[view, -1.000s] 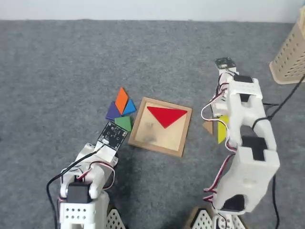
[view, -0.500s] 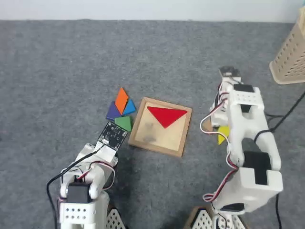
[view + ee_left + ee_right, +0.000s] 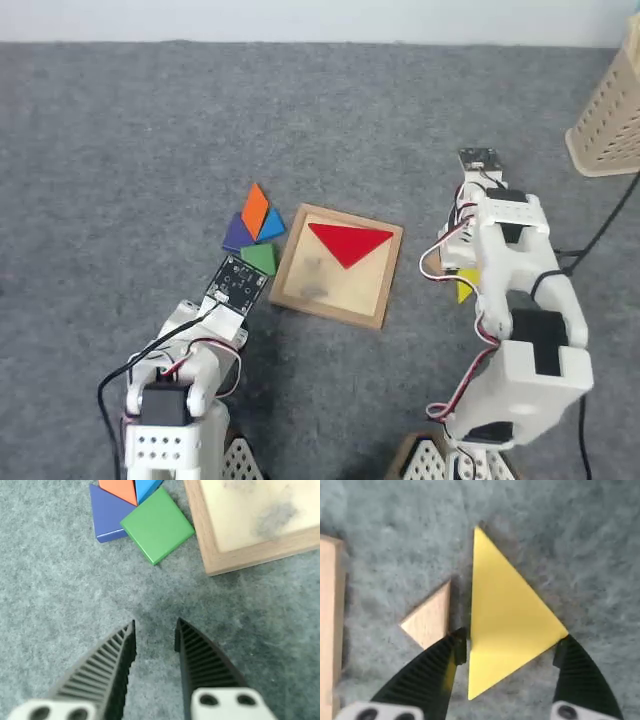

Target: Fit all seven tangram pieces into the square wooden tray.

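1. High view.
   - The tray (image 3: 325,288) sits mid-table, slightly skewed.
   - The red triangle (image 3: 348,241) lies inside it, long edge along the far rim and apex toward the arms. The rest of the tray floor is bare.
   - The orange piece (image 3: 255,208), blue piece (image 3: 272,224), purple piece (image 3: 235,234) and green square (image 3: 260,259) cluster just beside the tray's left rim.
   - The yellow triangle (image 3: 463,287) lies right of the tray and apart from it, mostly hidden under the right arm (image 3: 510,260).
   - There is open carpet (image 3: 130,140) all round. A basket (image 3: 610,110) stands far right, well apart.
2. Left wrist view.
   - The left gripper (image 3: 154,625) has its jaws parted with nothing between them, over bare carpet.
   - The green square lies ahead with a corner toward the tips. It touches the purple piece and is just beside a tray corner.
3. Right wrist view.
   - The right gripper (image 3: 511,645) is spread wide and straddles the yellow triangle.
   - One tip is at the triangle's long edge and the other at its square corner. I cannot tell whether they press.
   - The long edge runs parallel to the tray rim and faces it; the apex points away.
   - The wood triangle (image 3: 430,617) lies between the long edge and the tray, with a narrow gap on the yellow side.
   - The carpet beyond the apex is free.
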You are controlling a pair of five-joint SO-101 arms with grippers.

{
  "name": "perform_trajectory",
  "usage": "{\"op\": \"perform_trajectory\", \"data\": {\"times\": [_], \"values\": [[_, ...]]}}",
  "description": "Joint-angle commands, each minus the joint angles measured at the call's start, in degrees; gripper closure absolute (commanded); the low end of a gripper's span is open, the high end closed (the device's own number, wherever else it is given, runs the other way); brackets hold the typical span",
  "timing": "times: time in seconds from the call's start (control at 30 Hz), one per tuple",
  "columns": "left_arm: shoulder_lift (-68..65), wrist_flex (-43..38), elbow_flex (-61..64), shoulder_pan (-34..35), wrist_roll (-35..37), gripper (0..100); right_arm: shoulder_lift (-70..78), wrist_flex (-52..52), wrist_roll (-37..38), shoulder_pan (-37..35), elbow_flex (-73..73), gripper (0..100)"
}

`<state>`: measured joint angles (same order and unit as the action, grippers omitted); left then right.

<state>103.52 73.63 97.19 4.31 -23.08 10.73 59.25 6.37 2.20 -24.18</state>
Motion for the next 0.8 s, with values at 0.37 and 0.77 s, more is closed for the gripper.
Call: {"op": "perform_trajectory", "data": {"times": [0.37,0.77], "values": [[1.2,-0.1,-0.7,0.3,0.6,88,-0.9,-0.7,-0.6,-0.4,1.1,82.7],[1.2,-0.1,-0.7,0.3,0.6,88,-2.1,3.2,0.7,-0.4,3.5,84.2]]}}
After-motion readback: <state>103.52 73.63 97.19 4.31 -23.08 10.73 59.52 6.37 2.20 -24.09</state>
